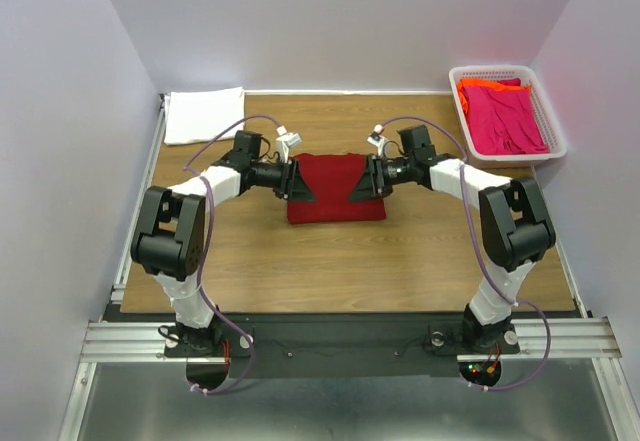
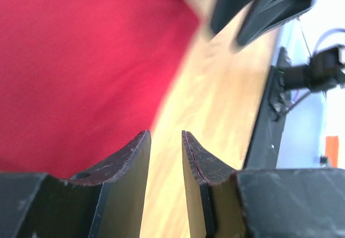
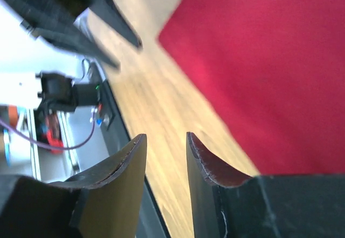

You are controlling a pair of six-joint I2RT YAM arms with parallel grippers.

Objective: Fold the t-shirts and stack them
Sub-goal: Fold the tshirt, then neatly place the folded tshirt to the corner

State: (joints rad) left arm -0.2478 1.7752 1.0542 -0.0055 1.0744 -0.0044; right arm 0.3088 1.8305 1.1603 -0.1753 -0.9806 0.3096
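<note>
Pale walls box in a wooden desk; seen from above, the dark red t-shirt lies folded into a rectangle at its middle, long axis running left to right. The left fingers are in past its left short edge and the right fingers in past its right one, so neither arm is nearer. A white t-shirt sits folded at the far left corner (pink and orange ones lie in the basket at far right). From the left wrist, the fingers stand narrowly apart with bare wood showing in the gap; red cloth lies to one side, its edge slanting away. The right wrist mirrors this: narrow gap, nothing in it, cloth beside one tip. Neither pair touches cloth yet. Any grasp, I judge, needs each pair to come down toward the front edge.
</note>
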